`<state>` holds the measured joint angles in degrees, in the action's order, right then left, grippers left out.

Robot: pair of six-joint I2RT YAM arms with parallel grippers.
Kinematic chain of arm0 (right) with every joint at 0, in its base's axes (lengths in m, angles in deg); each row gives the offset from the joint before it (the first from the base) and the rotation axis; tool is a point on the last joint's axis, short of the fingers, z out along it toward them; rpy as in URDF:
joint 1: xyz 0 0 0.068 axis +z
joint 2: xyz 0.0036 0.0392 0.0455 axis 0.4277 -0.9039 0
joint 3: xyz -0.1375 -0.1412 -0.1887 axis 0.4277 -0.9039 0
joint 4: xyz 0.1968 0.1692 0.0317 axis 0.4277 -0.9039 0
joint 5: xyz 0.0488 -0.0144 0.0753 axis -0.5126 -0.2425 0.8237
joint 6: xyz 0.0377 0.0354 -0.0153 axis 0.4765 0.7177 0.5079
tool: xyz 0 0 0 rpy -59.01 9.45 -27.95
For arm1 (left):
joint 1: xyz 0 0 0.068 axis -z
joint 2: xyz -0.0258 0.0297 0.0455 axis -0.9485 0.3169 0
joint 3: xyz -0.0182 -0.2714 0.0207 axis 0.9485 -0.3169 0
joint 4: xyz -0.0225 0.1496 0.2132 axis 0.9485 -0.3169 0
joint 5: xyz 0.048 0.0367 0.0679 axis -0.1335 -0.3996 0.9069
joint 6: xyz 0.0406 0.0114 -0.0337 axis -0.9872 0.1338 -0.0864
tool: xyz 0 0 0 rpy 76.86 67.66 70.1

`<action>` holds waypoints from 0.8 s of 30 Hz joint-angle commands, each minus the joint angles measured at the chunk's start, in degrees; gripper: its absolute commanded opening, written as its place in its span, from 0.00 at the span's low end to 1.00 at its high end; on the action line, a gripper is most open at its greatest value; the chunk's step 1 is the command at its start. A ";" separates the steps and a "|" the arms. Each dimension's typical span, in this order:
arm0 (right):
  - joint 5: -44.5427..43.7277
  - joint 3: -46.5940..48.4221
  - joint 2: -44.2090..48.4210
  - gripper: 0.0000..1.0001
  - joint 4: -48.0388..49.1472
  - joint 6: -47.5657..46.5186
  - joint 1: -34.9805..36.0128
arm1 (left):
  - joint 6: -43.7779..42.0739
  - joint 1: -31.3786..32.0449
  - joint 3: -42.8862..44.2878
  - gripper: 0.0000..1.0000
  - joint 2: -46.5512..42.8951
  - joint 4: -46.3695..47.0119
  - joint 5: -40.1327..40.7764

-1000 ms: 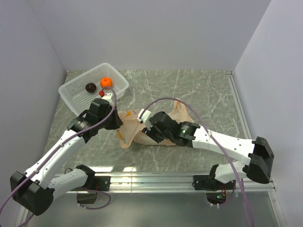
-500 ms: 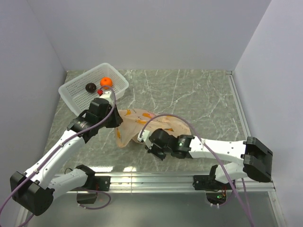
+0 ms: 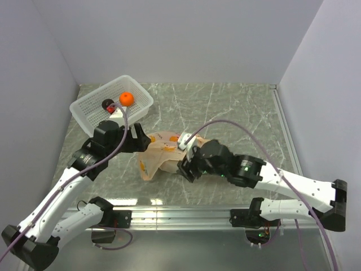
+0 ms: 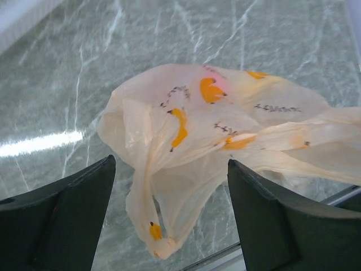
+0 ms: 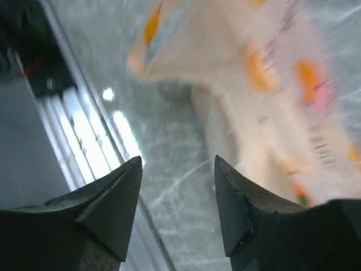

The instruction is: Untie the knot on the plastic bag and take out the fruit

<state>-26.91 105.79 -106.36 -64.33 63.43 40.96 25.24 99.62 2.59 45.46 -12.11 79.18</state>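
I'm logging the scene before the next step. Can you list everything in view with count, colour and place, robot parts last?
plastic bag: one, see-through peach with orange prints, lying crumpled on the table between the two claws; contents unclear.
basket: one, white mesh, far left corner of the table.
tangerine: one, orange, inside the basket.
dark round fruit: one, dark brown, inside the basket beside the tangerine.
table: one, grey-green marble pattern, under everything.
left claw: one, black fingers, open, by the bag's left edge.
right claw: one, black fingers, open, at the bag's near right side.
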 commanded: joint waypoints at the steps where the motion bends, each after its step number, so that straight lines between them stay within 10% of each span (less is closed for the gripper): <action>1: -4.07 5.85 1.78 0.64 -2.33 -3.82 -4.64 | -4.93 -0.06 4.08 0.86 -3.81 3.53 -3.73; 17: -5.30 14.82 -20.80 0.69 -4.36 -15.25 -16.09 | -9.95 11.08 2.15 0.88 3.03 11.18 -11.04; 20: -5.23 14.21 -22.13 0.63 -1.73 -13.94 -18.02 | -11.44 15.39 2.67 0.89 4.80 11.80 -8.32; 24: -5.49 13.85 -21.95 0.31 0.57 -12.44 -20.13 | -14.25 19.01 2.85 0.89 7.61 13.20 -7.43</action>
<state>-31.06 118.03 -129.95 -67.87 50.14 22.21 14.47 116.56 5.04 52.12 -2.67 70.29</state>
